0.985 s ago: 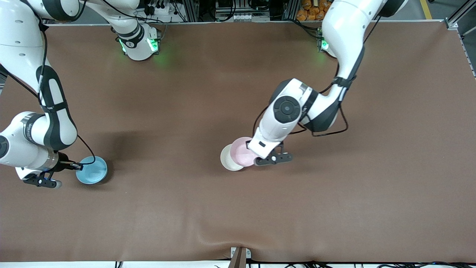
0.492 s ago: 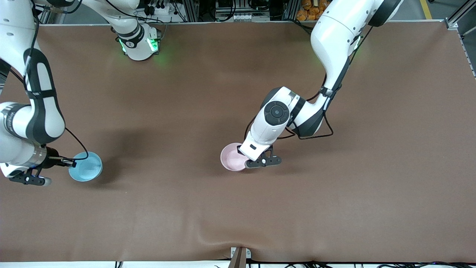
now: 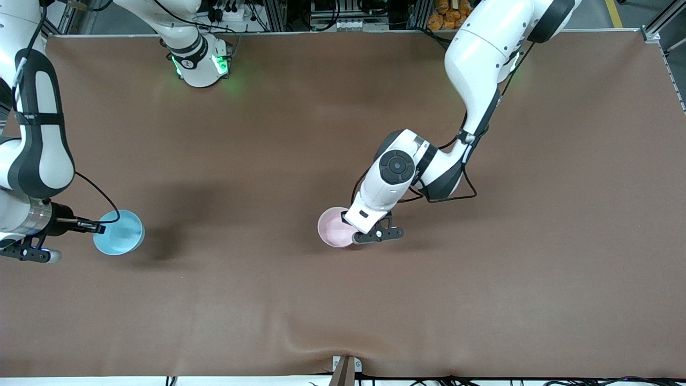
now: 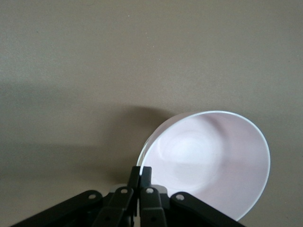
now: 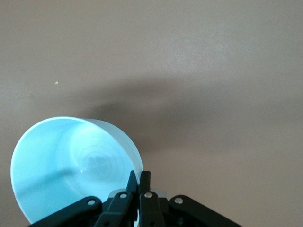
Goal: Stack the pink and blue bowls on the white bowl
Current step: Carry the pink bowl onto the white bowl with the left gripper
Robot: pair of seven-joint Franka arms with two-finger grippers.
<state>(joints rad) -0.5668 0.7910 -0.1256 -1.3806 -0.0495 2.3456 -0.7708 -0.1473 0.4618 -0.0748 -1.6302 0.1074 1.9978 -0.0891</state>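
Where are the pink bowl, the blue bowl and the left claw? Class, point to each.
pink bowl (image 3: 335, 231), front view, on its inner floor.
blue bowl (image 3: 120, 234), front view, on its inner floor.
left claw (image 4: 140, 176), left wrist view, midway between its fingertips at the pink bowl's rim.

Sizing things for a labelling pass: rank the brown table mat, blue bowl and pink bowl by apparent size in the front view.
1. Brown table mat, by far the largest.
2. Glossy light blue bowl and glossy pale pink bowl: alike; the pink one is partly hidden, so unranked.
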